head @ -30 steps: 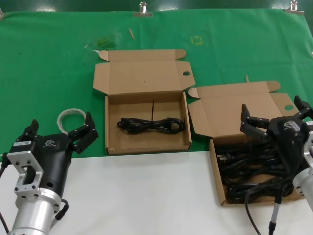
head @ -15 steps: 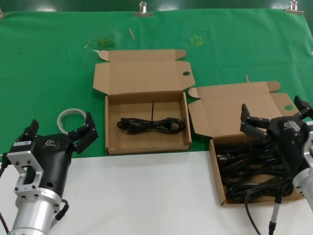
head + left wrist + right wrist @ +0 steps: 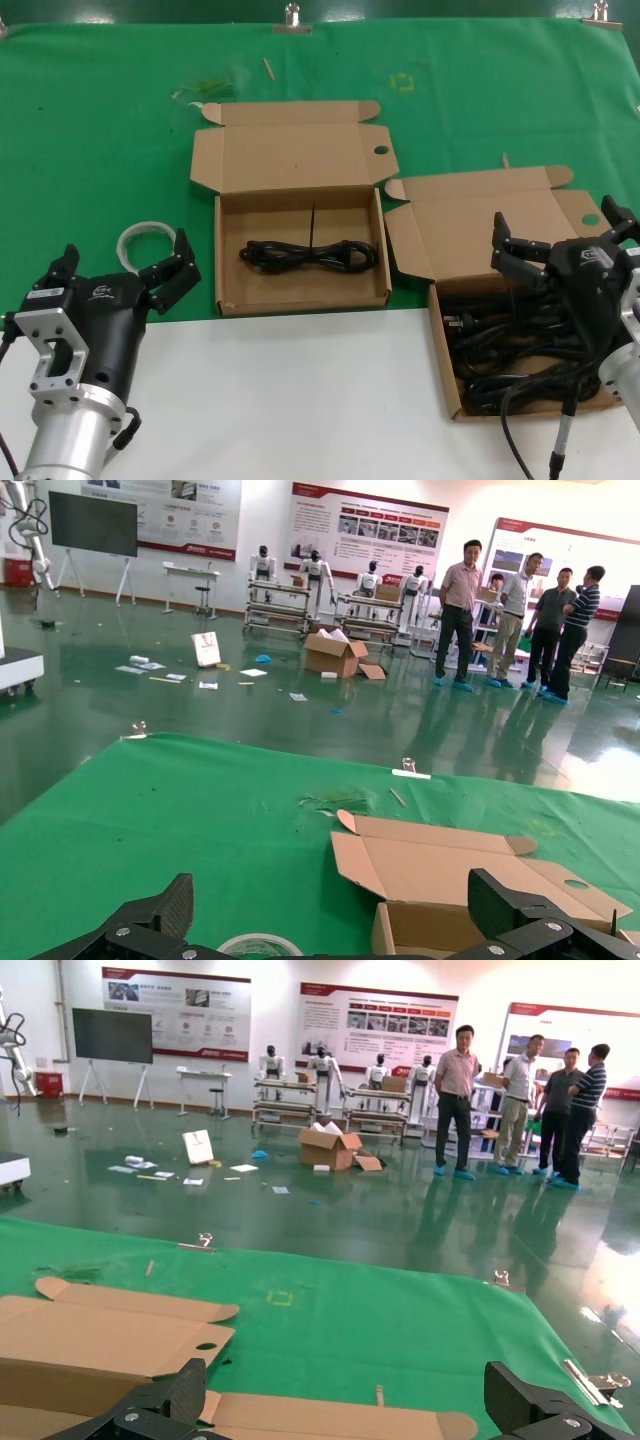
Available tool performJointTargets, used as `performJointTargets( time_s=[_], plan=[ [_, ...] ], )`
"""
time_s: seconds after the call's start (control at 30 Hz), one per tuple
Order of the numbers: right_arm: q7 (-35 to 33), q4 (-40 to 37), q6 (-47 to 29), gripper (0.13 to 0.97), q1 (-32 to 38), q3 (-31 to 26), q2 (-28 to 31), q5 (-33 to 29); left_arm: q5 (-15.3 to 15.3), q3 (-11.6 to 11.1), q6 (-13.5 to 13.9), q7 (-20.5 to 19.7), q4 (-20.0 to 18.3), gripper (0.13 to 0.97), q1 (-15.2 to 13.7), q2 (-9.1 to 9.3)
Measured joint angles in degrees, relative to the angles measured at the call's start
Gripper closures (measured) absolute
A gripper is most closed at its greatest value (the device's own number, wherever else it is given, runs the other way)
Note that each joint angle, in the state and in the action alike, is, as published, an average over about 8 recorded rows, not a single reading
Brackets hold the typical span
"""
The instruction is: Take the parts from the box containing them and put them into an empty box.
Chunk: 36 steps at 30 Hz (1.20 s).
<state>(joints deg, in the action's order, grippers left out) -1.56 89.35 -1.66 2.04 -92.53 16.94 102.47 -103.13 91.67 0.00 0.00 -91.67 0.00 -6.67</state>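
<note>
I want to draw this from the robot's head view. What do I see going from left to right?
Left hand → tape ring → middle box with one cord inside → right box full of cords → right hand, hovering over that box.

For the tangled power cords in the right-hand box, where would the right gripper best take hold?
Judging from the head view, grip a cord bundle across its narrow middle, coming straight down: the source box walls block side approach. The open right gripper hovers over its far end.
</note>
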Motion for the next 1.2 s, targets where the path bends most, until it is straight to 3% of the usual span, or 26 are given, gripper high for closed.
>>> performJointTargets(
  time_s=[1.2],
  plan=[
    [0.0,0.0,0.0,0.129,0.0,0.0,0.0,0.0,0.0,0.0,0.0,0.0,0.0,0.132,0.0,0.0]
  ],
)
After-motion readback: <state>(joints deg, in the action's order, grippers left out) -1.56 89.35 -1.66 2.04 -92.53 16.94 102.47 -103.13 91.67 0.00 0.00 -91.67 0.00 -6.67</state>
